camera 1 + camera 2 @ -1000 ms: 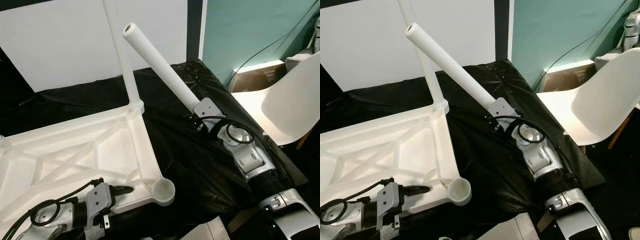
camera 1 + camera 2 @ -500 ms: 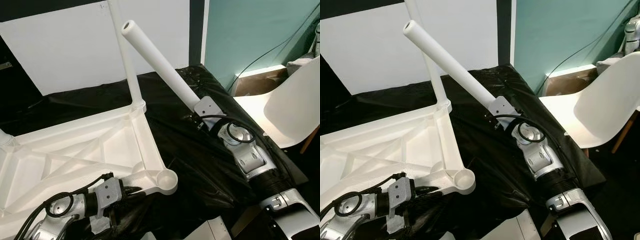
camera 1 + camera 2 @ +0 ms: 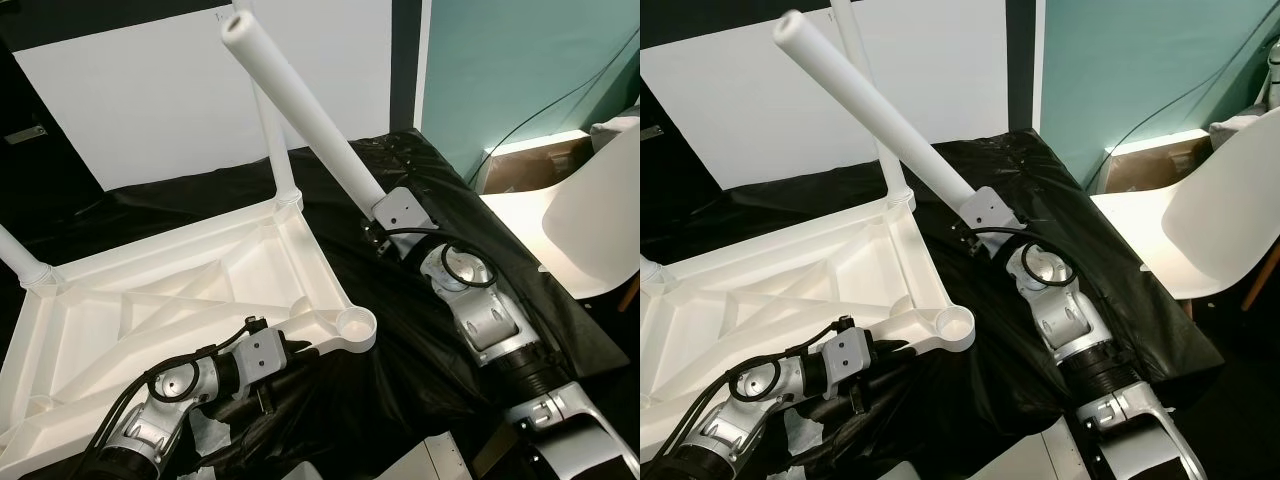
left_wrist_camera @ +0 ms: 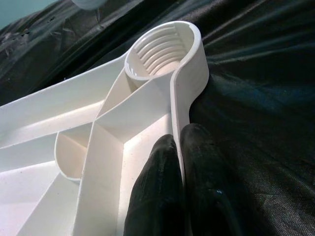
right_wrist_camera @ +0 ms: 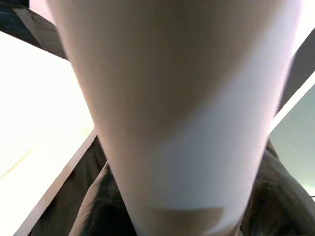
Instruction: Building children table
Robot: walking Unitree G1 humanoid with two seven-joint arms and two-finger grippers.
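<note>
A white table top (image 3: 150, 300) lies upside down on black cloth, with one leg (image 3: 270, 120) standing in its far corner and another (image 3: 20, 255) in the left corner. The near right corner has an empty threaded socket (image 3: 355, 328). My left gripper (image 3: 300, 348) is shut on the frame's rim (image 4: 189, 93) just behind that socket, one finger (image 4: 157, 187) on each side of the wall. My right gripper (image 3: 375, 212) is shut on the lower end of a loose white leg (image 3: 300, 100), which slants up and to the left above the table's far corner.
A white chair (image 3: 600, 230) stands at the right, close to my right arm. The black cloth (image 3: 420, 330) covers the work table. A white board (image 3: 150, 90) leans behind, with a teal wall and a cardboard box (image 3: 520, 160) at the right. Paper scraps (image 3: 210, 435) lie near my left arm.
The view has shifted. My left arm has come forward with the socket corner of the table top. The loose leg's free end has swung higher and to the left.
</note>
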